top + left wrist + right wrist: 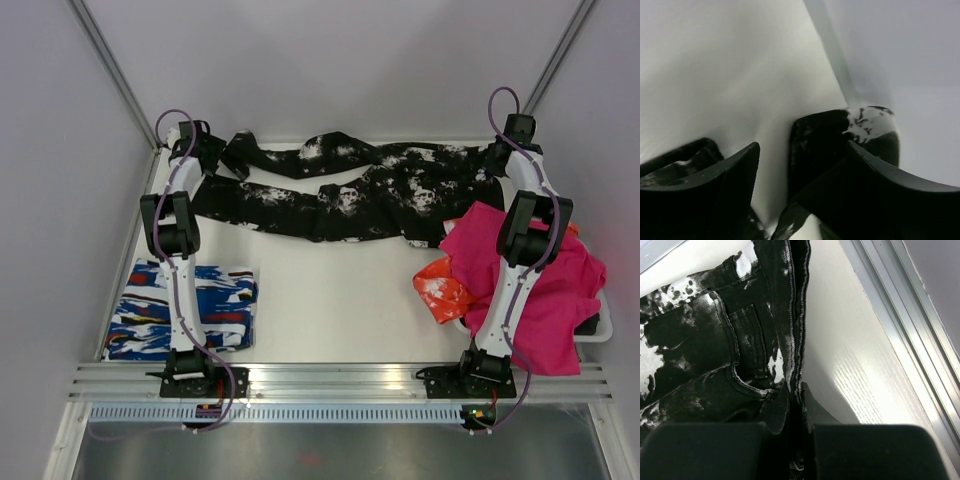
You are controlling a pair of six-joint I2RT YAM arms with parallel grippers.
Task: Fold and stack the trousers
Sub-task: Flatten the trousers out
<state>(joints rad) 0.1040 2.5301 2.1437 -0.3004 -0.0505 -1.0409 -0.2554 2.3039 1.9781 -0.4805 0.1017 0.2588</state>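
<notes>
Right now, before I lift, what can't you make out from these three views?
Right wrist view: the bottom edge cuts off how deep the trousers sit in the shut right gripper.
Left wrist view: the left gripper is close and blurred; whether the leg hem touches it is unclear.
Top view: the magenta cloth covers part of the waist and whatever lies beneath it.

White table [330,300] bears trousers [350,195], streaked garment [185,305].

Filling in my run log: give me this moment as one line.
step: fold trousers | trousers: unfolded, stretched along far edge | left claw: open at leg hem | right claw: shut on side seam
</notes>
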